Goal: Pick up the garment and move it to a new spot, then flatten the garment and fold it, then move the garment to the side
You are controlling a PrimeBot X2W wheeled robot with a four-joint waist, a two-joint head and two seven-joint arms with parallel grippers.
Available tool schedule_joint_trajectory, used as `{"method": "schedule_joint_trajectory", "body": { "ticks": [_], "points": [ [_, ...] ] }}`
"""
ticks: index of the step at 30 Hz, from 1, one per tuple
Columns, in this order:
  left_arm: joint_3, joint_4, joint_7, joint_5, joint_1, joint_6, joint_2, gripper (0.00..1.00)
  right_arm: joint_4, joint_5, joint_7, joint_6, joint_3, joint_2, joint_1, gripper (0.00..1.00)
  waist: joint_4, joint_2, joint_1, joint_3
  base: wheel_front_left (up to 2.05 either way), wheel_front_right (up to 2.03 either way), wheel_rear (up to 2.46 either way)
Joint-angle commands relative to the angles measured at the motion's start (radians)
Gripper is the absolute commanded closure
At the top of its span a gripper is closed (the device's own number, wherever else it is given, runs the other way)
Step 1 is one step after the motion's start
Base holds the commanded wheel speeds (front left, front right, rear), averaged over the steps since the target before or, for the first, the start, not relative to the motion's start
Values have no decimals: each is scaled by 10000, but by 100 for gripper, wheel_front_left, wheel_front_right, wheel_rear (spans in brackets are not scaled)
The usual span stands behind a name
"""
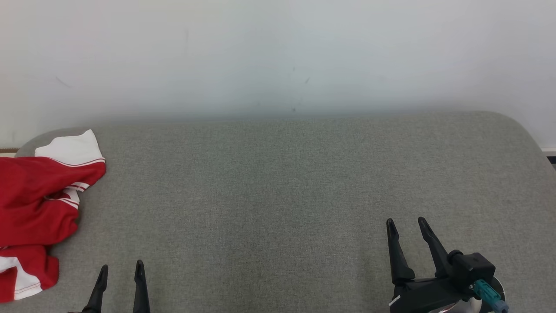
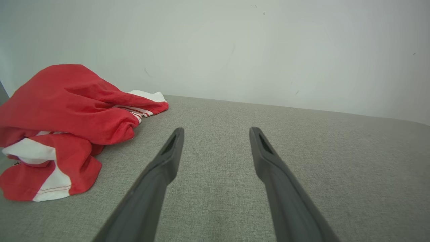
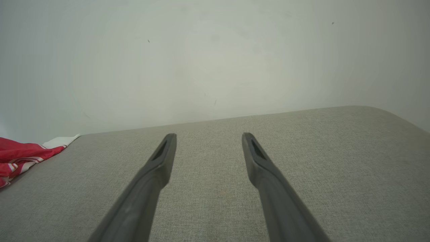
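Observation:
The garment point(image 1: 39, 195) lies crumpled in a heap at the far left of the grey padded surface, red with white panels and red-and-white striped trim. In the left wrist view the garment point(image 2: 67, 104) is bunched to the left of my fingers, apart from them. Its edge also reaches into the right wrist view, where the garment point(image 3: 20, 154) sits at the far left. My left gripper point(image 1: 121, 265) is open and empty near the front edge, just right of the heap. At the lower right my right gripper point(image 1: 406, 221) is open and empty too.
The grey fabric-covered surface point(image 1: 278, 182) has rounded far corners and ends against a pale wall point(image 1: 278, 56). Bare fabric stretches from the heap to the right edge.

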Motion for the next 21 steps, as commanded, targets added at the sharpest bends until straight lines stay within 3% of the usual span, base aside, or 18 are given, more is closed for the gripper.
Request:
{"method": "schedule_joint_trajectory", "body": {
  "ticks": [1, 16, 21],
  "points": [
    [23, -60, -68, 157, 100, 38, 65, 0, -29, -171, -83, 1, 60, -47, 82, 0, 1, 0, 0, -10, 0, 0, 0],
    [50, -203, -308, 1289, 228, 158, 54, 0, 7, -997, -437, 0, 77, -43, 165, 0, -60, 0, 0, -106, 0, 0, 0],
    [55, -147, -289, 1166, 253, 155, 24, 0, 48, -850, -409, 0, 19, -43, 174, 0, -37, 0, 0, -124, 0, 0, 0]
  ]
}}
